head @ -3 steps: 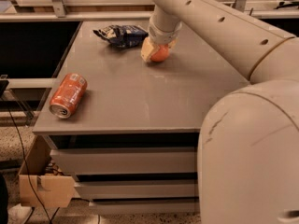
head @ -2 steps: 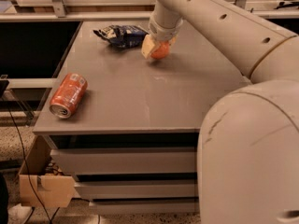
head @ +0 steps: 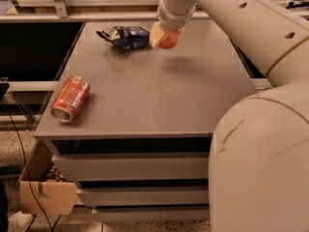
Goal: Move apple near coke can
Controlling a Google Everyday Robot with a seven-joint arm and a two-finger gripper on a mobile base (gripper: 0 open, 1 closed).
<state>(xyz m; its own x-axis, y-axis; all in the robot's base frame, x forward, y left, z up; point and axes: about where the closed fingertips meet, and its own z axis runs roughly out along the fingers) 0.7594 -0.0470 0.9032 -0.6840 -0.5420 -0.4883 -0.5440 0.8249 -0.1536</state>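
The apple (head: 170, 40) is orange-red and sits between the pale fingers (head: 156, 34) of my gripper (head: 165, 37), which is shut on it. It hangs a little above the back of the grey table (head: 159, 100), with its shadow on the surface below and to the right. The coke can (head: 71, 98) lies on its side near the table's front left corner, silver top toward the front edge. It is far to the left and in front of the gripper.
A dark blue snack bag (head: 124, 36) lies at the back of the table, just left of the gripper. My arm (head: 241, 18) reaches in from the right, and my body fills the lower right. A cardboard box (head: 46, 187) stands on the floor at the lower left.
The gripper has risen with the apple in it, lifting it off the table surface. The can and the bag have not moved.
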